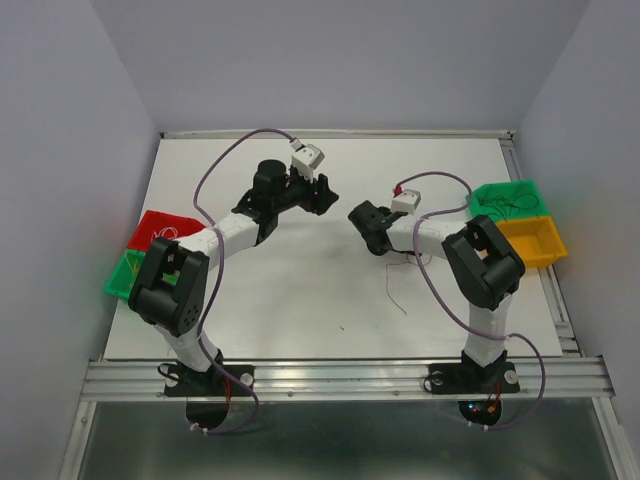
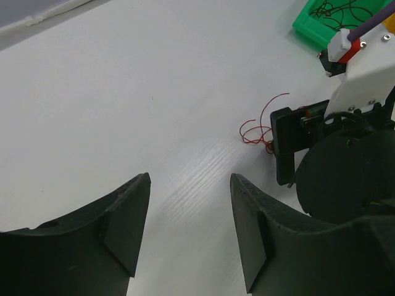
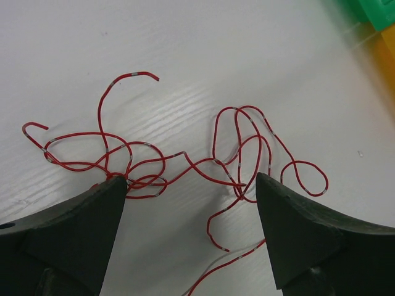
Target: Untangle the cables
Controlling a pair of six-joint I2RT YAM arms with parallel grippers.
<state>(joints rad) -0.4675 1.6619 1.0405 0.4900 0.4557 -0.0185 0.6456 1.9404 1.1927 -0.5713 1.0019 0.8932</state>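
A loose tangle of hair-thin red cables (image 3: 99,120) lies on the white table, directly below and between the fingers of my right gripper (image 3: 191,191), which is open and holds nothing. The tangle also shows in the left wrist view (image 2: 254,132), next to the right gripper (image 2: 287,145). One thin strand (image 1: 395,288) trails toward the near edge. My left gripper (image 2: 190,185) is open and empty over bare table, left of the tangle. From above, the left gripper (image 1: 322,195) and right gripper (image 1: 360,218) face each other near the table's middle.
A green bin (image 1: 497,203) holding dark thin wires (image 2: 340,8) and a yellow bin (image 1: 535,243) stand at the right edge. A red bin (image 1: 160,228) and a green bin (image 1: 118,278) stand at the left edge. Purple arm cords arch over both arms.
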